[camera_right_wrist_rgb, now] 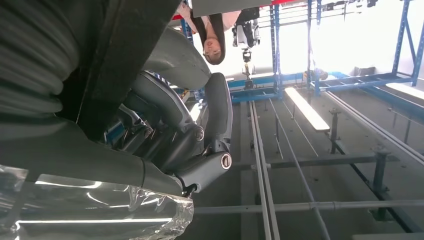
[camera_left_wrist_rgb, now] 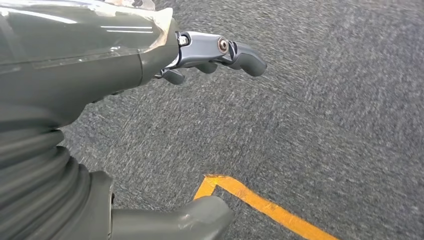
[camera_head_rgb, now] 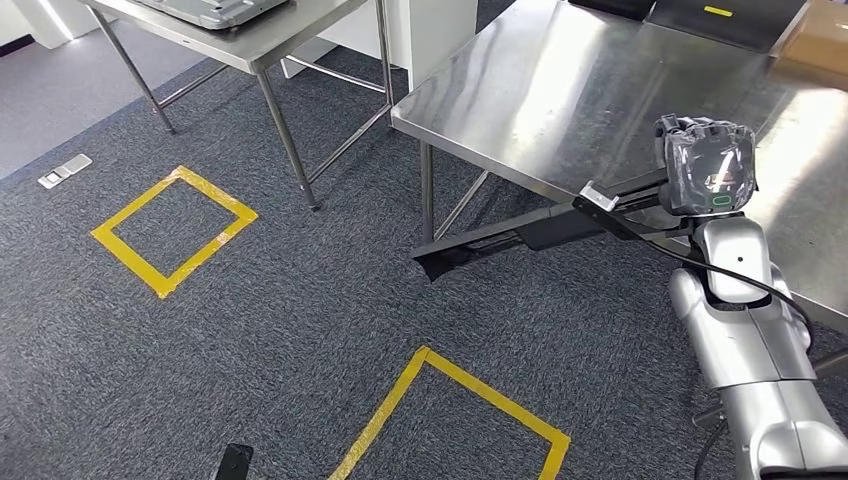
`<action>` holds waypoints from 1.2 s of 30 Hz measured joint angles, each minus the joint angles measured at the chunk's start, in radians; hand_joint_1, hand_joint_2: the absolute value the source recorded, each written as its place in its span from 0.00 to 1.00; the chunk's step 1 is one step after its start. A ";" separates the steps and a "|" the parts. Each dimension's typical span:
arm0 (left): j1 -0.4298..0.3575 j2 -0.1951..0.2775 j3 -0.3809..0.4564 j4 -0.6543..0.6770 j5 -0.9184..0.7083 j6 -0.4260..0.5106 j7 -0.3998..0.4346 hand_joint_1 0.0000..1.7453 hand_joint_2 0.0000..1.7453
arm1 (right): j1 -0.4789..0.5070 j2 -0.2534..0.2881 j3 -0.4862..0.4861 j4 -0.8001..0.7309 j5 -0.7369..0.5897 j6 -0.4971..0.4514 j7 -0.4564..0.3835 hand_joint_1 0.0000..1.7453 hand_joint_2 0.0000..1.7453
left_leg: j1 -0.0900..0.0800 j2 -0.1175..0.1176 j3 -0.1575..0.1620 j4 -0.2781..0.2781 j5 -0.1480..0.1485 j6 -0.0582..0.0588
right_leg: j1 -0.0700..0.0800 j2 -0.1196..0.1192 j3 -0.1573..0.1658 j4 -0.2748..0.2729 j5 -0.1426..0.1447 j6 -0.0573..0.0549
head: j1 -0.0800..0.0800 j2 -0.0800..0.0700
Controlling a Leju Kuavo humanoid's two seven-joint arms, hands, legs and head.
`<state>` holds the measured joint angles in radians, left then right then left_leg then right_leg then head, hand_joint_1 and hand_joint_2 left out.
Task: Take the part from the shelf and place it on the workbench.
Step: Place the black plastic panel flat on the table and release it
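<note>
The part (camera_head_rgb: 520, 232) is a long black bar, slightly tilted, held out over the carpet beside the steel workbench (camera_head_rgb: 560, 90). My right hand (camera_head_rgb: 705, 165), wrapped in clear film, grips its right end just above the workbench's front edge. In the right wrist view the fingers of the right hand (camera_right_wrist_rgb: 185, 130) curl around the black part (camera_right_wrist_rgb: 125, 60). My left hand (camera_left_wrist_rgb: 150, 55) hangs over the grey carpet with its fingers apart and nothing in it.
A second steel table (camera_head_rgb: 250, 40) stands at the back left on thin legs. Two yellow tape squares (camera_head_rgb: 172, 230) (camera_head_rgb: 450, 405) mark the carpet. A cardboard box (camera_head_rgb: 815, 35) and black mats (camera_head_rgb: 720, 20) lie on the workbench's far side. A person (camera_right_wrist_rgb: 212, 35) stands near blue racks.
</note>
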<state>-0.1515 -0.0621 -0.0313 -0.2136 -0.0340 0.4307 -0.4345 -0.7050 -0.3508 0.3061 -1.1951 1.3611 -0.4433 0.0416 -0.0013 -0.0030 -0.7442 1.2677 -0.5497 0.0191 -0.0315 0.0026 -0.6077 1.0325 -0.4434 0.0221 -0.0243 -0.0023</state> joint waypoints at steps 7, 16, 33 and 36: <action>-0.001 0.000 0.007 0.000 0.000 0.001 -0.001 0.00 1.00 | -0.019 0.007 0.002 0.002 -0.005 0.014 -0.006 1.00 1.00 | 0.009 -0.004 0.121 -0.210 0.097 0.004 | 0.004 0.001 -0.002 0.000 0.003 0.006 | 0.001 0.000; 0.005 -0.002 0.018 0.000 0.002 0.005 -0.008 0.00 1.00 | -0.064 0.009 0.019 0.029 -0.034 0.016 -0.025 1.00 1.00 | -0.010 -0.008 0.128 -0.253 0.122 0.019 | 0.010 -0.001 0.008 -0.041 0.026 0.011 | 0.003 0.000; 0.015 -0.004 0.036 0.000 0.002 0.012 -0.017 0.00 1.00 | -0.098 0.023 0.045 0.075 -0.071 0.013 -0.037 1.00 1.00 | -0.015 -0.009 0.122 -0.253 0.127 0.032 | 0.006 -0.002 0.007 -0.053 0.039 0.033 | 0.002 0.000; 0.015 -0.004 0.038 0.000 0.002 0.012 -0.017 0.00 1.00 | -0.103 0.023 0.046 0.079 -0.071 0.013 -0.037 1.00 1.00 | -0.015 -0.009 0.122 -0.253 0.127 0.032 | 0.007 -0.002 0.006 -0.052 0.039 0.033 | 0.002 0.000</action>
<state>-0.1363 -0.0658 0.0069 -0.2132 -0.0317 0.4429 -0.4514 -0.8079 -0.3274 0.3526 -1.1159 1.2898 -0.4307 0.0045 -0.0159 -0.0115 -0.6219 1.0152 -0.4228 0.0515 -0.0249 0.0011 -0.6013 0.9800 -0.4042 0.0553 -0.0221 -0.0023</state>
